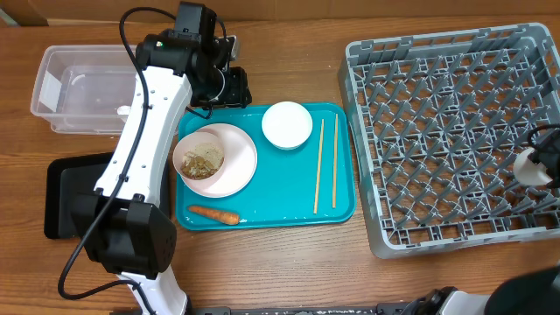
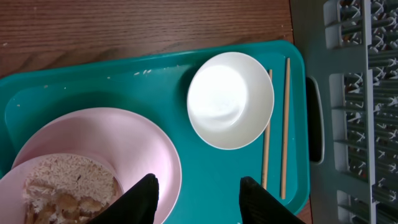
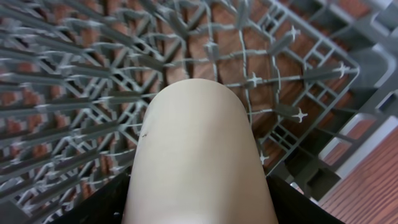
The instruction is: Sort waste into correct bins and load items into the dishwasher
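My left gripper (image 1: pixel 229 87) is open and empty, held above the far left of the teal tray; its fingers (image 2: pixel 199 194) frame the plate's right rim. A pink bowl on the pinkish-white plate (image 1: pixel 229 166) (image 2: pixel 118 140) holds beige food scraps (image 1: pixel 203 162) (image 2: pixel 65 183). The white bowl (image 1: pixel 287 125) (image 2: pixel 230 99), two chopsticks (image 1: pixel 319 166) (image 2: pixel 285 124) and the orange carrot (image 1: pixel 214 214) lie on the tray. My right gripper (image 1: pixel 541 164) (image 3: pixel 198 205) is shut on the small white cup (image 1: pixel 527 166) (image 3: pixel 196 149) over the grey dish rack (image 1: pixel 437 131) (image 3: pixel 74 93). No wrapper or tissue shows clearly.
The teal serving tray (image 1: pixel 341 206) (image 2: pixel 81 81) sits mid-table, touching the rack's left side. The clear tub (image 1: pixel 61 79) stands at the back left. The black tray (image 1: pixel 61 197) lies left of the teal tray, partly hidden by my left arm.
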